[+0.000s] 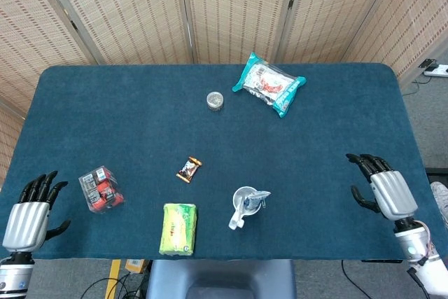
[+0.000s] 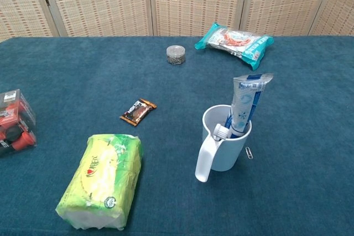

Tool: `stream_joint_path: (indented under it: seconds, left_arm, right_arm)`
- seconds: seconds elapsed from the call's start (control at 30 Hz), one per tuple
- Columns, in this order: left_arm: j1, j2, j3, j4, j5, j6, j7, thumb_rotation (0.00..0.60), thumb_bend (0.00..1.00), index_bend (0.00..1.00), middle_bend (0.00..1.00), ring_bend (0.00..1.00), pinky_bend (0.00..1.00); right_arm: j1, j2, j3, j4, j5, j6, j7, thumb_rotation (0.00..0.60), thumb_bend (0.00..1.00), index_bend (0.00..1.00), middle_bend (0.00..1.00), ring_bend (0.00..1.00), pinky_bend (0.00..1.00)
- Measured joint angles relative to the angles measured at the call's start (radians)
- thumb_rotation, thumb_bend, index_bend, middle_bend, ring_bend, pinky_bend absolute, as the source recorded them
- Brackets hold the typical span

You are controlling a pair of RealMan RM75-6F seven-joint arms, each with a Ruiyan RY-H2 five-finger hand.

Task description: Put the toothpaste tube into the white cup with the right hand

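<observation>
Near the table's (image 1: pixel 140 103) six-o'clock edge, the toothpaste tube (image 2: pixel 245 105) stood upright inside the white cup (image 2: pixel 224 145), crimped end up. Right hand (image 1: pixel 381 188) hovered at four o'clock, well apart, fingers spread, empty. Left hand (image 1: pixel 31 211) sat at eight o'clock, fingers apart, holding nothing.
</observation>
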Motion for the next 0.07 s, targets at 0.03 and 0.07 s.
stream_joint_path:
  seconds: [0.03,0.07]
  left_arm:
    - [-0.001,-0.003,0.0,0.0,0.001,0.0,0.002,0.6,0.21,0.23,0.09,0.09,0.15]
    - [-0.003,-0.007,-0.001,-0.001,0.003,0.0,0.003,0.6,0.21,0.23,0.09,0.09,0.15]
  right_arm:
    - [-0.016,0.003,-0.002,-0.005,0.003,0.01,0.001,0.6,0.38,0.13,0.24,0.16,0.22]
    - [-0.028,0.005,-0.003,-0.008,0.005,0.018,0.003,0.6,0.38,0.12,0.24,0.16,0.22]
